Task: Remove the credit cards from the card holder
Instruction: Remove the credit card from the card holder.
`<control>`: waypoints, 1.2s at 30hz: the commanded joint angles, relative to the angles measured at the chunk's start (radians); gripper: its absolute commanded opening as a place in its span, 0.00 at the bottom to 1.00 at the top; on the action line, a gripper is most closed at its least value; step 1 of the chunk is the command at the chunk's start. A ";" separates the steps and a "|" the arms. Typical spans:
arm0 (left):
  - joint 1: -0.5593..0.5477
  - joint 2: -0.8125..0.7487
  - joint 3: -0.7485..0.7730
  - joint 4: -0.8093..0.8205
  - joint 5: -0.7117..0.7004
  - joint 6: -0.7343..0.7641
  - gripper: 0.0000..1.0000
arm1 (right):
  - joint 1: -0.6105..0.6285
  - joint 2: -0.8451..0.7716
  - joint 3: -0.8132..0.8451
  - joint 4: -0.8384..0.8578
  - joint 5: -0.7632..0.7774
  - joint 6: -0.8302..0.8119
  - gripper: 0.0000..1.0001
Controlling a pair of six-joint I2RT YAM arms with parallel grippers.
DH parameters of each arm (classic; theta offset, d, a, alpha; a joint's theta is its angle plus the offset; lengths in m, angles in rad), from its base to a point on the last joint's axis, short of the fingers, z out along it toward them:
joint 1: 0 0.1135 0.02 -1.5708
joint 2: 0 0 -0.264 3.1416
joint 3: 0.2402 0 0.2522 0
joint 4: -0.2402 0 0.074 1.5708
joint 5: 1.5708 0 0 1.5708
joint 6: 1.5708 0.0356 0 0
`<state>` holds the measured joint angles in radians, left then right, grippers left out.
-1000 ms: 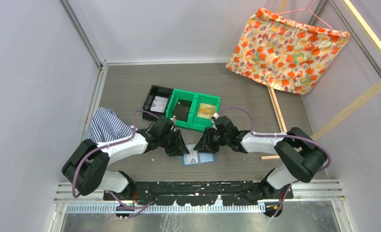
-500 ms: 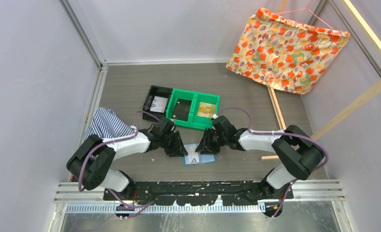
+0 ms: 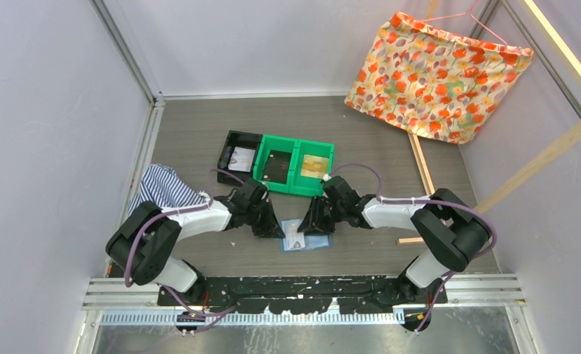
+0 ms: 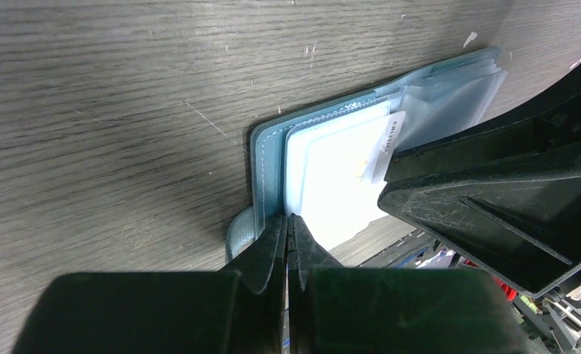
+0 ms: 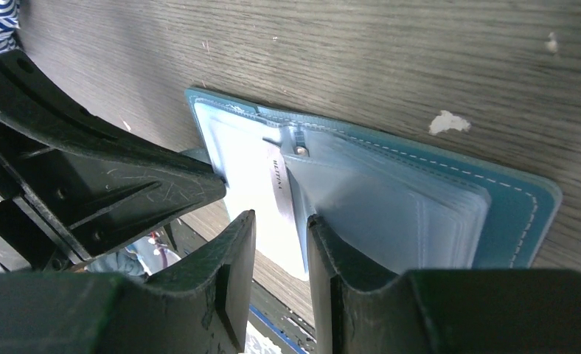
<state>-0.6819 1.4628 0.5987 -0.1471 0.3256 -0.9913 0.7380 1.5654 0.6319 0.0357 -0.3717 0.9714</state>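
The teal-blue card holder (image 3: 306,237) lies open on the table between both grippers. A whitish credit card (image 4: 332,177) shows in its pale inner sleeve, also as the white card (image 5: 247,173) in the right wrist view. My left gripper (image 4: 287,218) is shut, its tips against the holder's near edge beside the small closing tab (image 4: 239,232); whether they pinch a thin edge does not show. My right gripper (image 5: 280,225) is open over the fold, one finger resting on the stack of clear sleeves (image 5: 391,214), the other above the white card. No dark card shows in the holder.
Green bins (image 3: 293,183) stand just behind the holder, one with a dark flat thing, one with a yellowish one. A black tray (image 3: 228,144) adjoins them. Striped cloth (image 3: 166,190) lies at the left, floral cloth (image 3: 435,74) hangs at the back right, a wooden bar (image 3: 420,169) lies at the right.
My left gripper's jaws have closed at the holder's edge. Both arms have come down slightly; the holder lies where it was.
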 commanded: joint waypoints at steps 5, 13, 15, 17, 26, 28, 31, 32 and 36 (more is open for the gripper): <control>-0.001 0.058 0.010 0.010 -0.042 0.014 0.01 | -0.042 0.045 -0.070 0.154 -0.081 0.042 0.37; -0.001 0.089 0.015 0.026 -0.036 0.022 0.01 | -0.072 0.056 -0.117 0.288 -0.158 0.079 0.29; -0.001 0.094 0.016 0.025 -0.035 0.025 0.01 | -0.073 0.059 -0.124 0.336 -0.187 0.086 0.26; -0.001 0.095 0.016 0.024 -0.036 0.025 0.01 | -0.073 0.054 -0.139 0.397 -0.207 0.095 0.25; -0.001 0.092 0.010 0.023 -0.035 0.026 0.01 | -0.072 0.073 -0.164 0.501 -0.247 0.104 0.12; -0.001 0.088 0.006 0.023 -0.038 0.026 0.01 | -0.073 0.073 -0.167 0.503 -0.245 0.103 0.03; -0.001 0.085 0.006 0.021 -0.041 0.025 0.01 | -0.074 0.071 -0.169 0.500 -0.238 0.101 0.01; -0.001 0.083 0.005 0.020 -0.042 0.025 0.01 | -0.075 0.067 -0.171 0.498 -0.235 0.099 0.01; 0.001 0.083 0.006 0.005 -0.054 0.030 0.01 | -0.084 0.042 -0.180 0.464 -0.219 0.084 0.01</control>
<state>-0.6735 1.5112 0.6254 -0.1375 0.3683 -0.9882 0.6521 1.6367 0.4557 0.4641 -0.5858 1.0588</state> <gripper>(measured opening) 0.012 0.017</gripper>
